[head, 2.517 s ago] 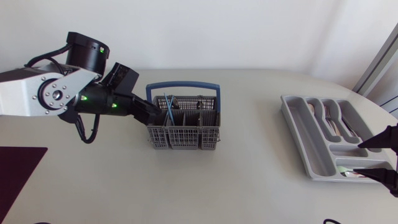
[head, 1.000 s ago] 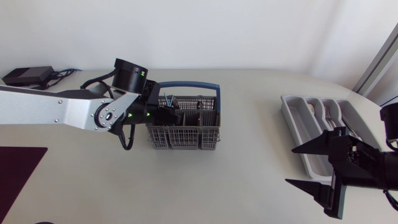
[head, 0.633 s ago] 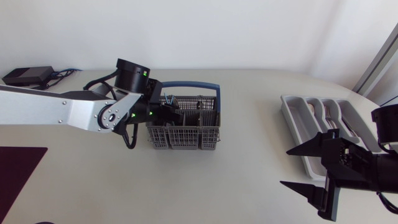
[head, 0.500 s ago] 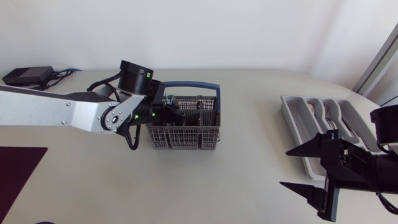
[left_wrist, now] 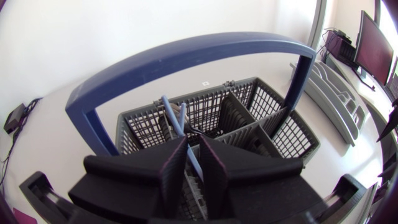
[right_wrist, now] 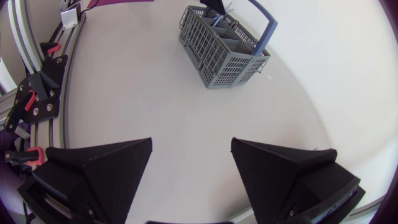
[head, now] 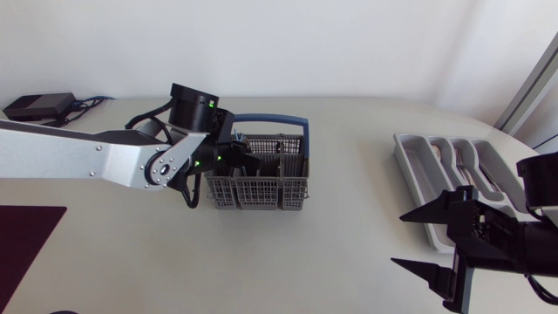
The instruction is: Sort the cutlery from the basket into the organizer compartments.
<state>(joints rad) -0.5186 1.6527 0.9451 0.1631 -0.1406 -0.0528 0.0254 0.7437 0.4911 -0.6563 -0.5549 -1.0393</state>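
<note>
Cutlery like the blue-handled piece (left_wrist: 171, 115) standing in the basket (left_wrist: 249, 84) is probably light, stiff and a bit slick, so it's best pinched well down the handle, where it can't swivel. It's beyond the fingers of the almost fully closed left tool (left_wrist: 193, 143), while the right tool (right_wrist: 191, 143) is held wide open and empty over the tabletop (right_wrist: 155, 81), near the organizer (head: 410, 170).
</note>
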